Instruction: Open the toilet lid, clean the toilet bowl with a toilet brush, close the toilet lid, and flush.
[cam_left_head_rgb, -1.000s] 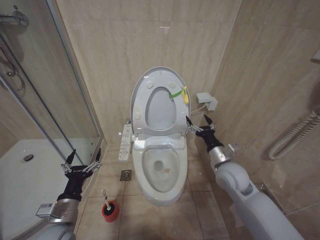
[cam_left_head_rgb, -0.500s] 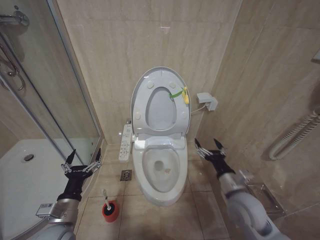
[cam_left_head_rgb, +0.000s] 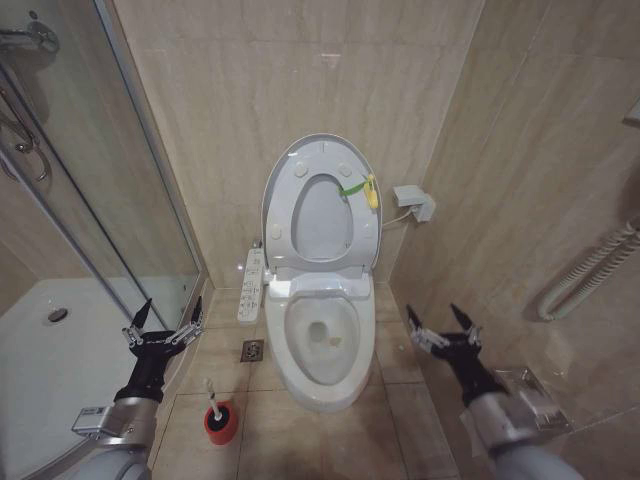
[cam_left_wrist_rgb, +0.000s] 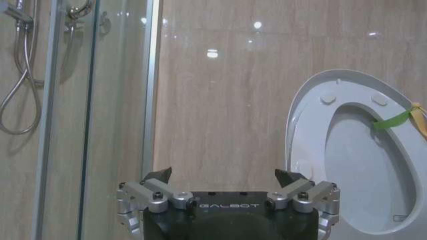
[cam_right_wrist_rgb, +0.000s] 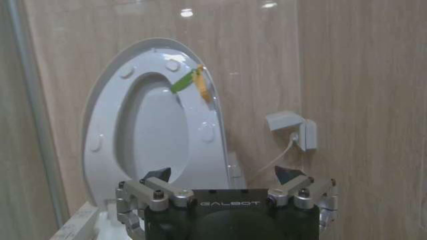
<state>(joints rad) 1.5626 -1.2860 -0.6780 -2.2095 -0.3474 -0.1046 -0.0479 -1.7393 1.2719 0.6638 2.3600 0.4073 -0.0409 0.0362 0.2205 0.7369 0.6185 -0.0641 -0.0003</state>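
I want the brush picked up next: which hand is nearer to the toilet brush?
Left. The left hand hangs open well above and to the left of the toilet brush; the right hand is beyond the toilet bowl.

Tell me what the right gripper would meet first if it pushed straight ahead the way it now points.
Probably the raised toilet lid: in the right wrist view it stands ahead of the open right gripper, slightly off-centre. Depth is unclear, so it might pass beside it toward the tiled wall.
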